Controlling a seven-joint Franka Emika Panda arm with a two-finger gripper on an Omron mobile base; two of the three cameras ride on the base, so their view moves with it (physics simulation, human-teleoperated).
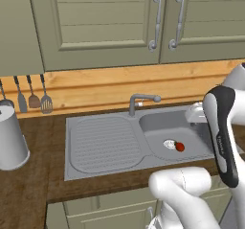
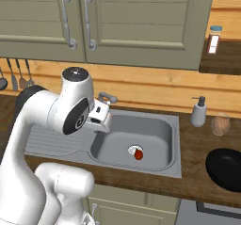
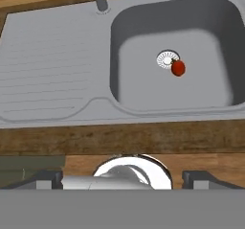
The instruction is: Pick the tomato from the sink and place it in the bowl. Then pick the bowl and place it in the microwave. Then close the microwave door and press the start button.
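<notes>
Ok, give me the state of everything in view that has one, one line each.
tomato: lying loose on the basin floor beside the drain, not gripped.
sink: basin dry, holds just the tomato.
tap: no water running.
bowl: upright on the counter right of the sink, nothing in it.
cabinet doors: shut.
gripper: open, held above the counter's front edge, short of the basin.

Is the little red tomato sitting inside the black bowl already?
No, the small round red tomato lies in the basin of the grey metal sink beside the drain, while the wide shallow black bowl sits apart on the wooden counter.
</notes>
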